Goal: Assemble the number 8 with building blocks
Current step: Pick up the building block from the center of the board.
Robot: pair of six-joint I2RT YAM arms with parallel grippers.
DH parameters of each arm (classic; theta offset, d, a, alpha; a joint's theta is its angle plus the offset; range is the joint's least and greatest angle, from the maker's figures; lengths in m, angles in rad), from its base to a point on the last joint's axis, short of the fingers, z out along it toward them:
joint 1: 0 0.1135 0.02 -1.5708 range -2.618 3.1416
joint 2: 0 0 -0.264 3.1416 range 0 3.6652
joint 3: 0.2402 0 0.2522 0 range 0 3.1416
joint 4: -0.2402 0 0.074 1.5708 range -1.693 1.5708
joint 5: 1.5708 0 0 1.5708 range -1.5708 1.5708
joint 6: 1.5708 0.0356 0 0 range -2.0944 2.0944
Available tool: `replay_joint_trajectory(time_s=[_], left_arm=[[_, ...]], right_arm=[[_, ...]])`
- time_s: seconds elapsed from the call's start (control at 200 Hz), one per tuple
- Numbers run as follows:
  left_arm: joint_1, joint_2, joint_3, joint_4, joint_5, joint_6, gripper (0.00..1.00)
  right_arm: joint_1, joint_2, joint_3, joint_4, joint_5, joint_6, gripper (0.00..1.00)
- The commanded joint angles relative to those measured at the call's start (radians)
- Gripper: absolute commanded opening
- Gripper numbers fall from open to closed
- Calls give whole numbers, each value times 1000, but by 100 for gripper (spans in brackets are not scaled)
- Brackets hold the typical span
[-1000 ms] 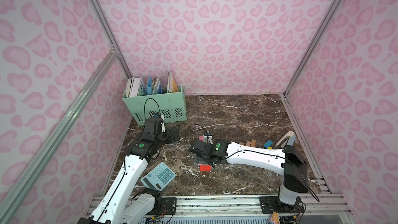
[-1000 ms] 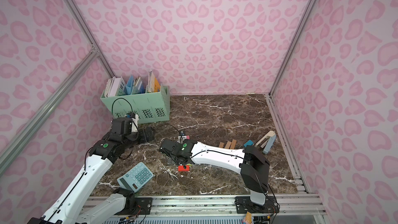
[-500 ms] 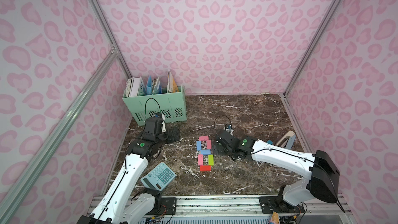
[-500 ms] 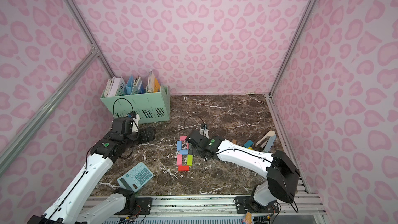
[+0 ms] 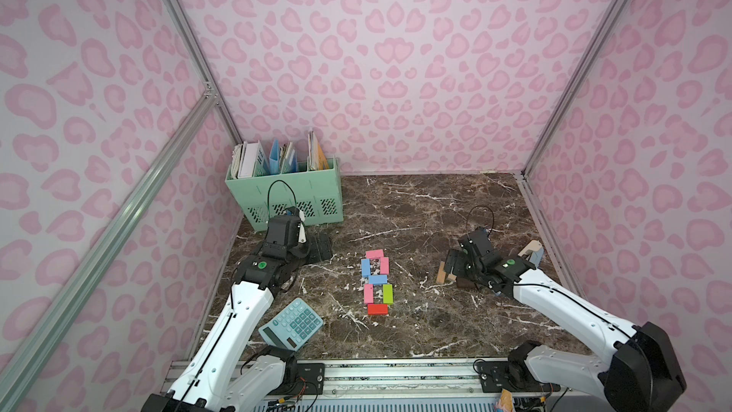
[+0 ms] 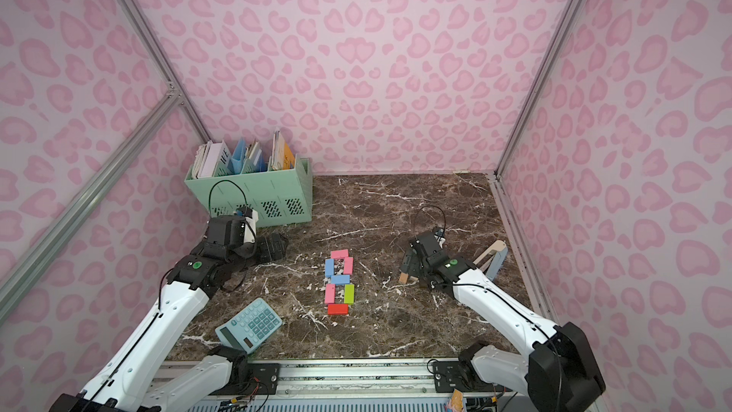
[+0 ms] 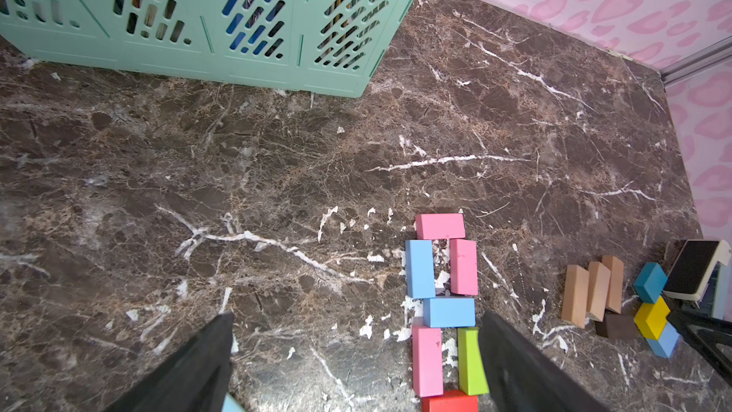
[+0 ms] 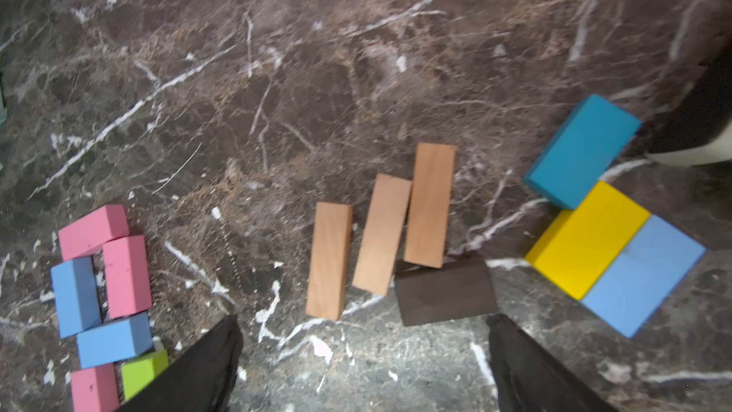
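Seven building blocks lie flat in a figure mid-table: pink at the far end, blue and pink sides, a blue bar, pink and green sides, red nearest. To the right lie loose blocks: three bare wood, one dark brown, teal, yellow and light blue. My right gripper hangs open and empty just above the wood and brown blocks. My left gripper stands open and empty, left of the figure.
A mint file basket with folders stands at the back left. A light-blue calculator lies at the front left. A white and black tool leans by the right wall, next to the loose blocks.
My right arm has swung from over the block figure at mid-table to the right, ending above the loose blocks. The left arm has stayed still.
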Motion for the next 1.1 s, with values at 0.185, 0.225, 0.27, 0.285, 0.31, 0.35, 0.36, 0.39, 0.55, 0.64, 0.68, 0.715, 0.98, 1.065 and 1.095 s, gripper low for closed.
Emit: replay_joint_trajectory(time_s=[0.185, 0.225, 0.27, 0.285, 0.31, 0.35, 0.36, 0.39, 0.55, 0.64, 0.68, 0.715, 0.98, 1.065, 1.095], left_arm=[[1, 5, 2, 13, 18, 6, 98], [1, 7, 4, 12, 22, 7, 99], [1, 9, 3, 12, 24, 6, 99], [1, 9, 4, 12, 25, 6, 99], [1, 7, 4, 12, 25, 6, 99], [1, 5, 2, 12, 25, 6, 98], [0, 6, 3, 12, 26, 6, 98], [0, 4, 3, 12, 26, 6, 99], [1, 4, 1, 12, 26, 8, 98], [1, 2, 0, 11, 26, 9, 98], [1, 2, 0, 12, 26, 10, 98], [1, 1, -1, 12, 24, 9, 98], [1, -1, 2, 11, 22, 11, 98], [0, 0, 2, 10, 23, 11, 99], [0, -1, 1, 10, 23, 11, 98]], right_arm=[[-118, -42, -80, -9, -77, -19, 93], [-120, -33, -90, -14, -76, -14, 91], [-122, -22, -102, -7, -86, -16, 87], [-122, -18, -105, -4, -90, -16, 86], [-122, -9, -108, 1, -98, -17, 84], [-122, 5, -112, 12, -113, -28, 83], [-123, 8, -114, 16, -117, -31, 83], [-123, 22, -114, 25, -128, -40, 83], [-123, 108, -102, 40, -162, -87, 83], [-124, 133, -109, 54, -172, -110, 83], [-123, 141, -111, 57, -170, -117, 83], [-123, 142, -110, 56, -169, -122, 83], [-125, 160, -116, 56, -173, -142, 81], [-125, 165, -116, 51, -173, -143, 80], [-123, 168, -118, 51, -172, -146, 79]])
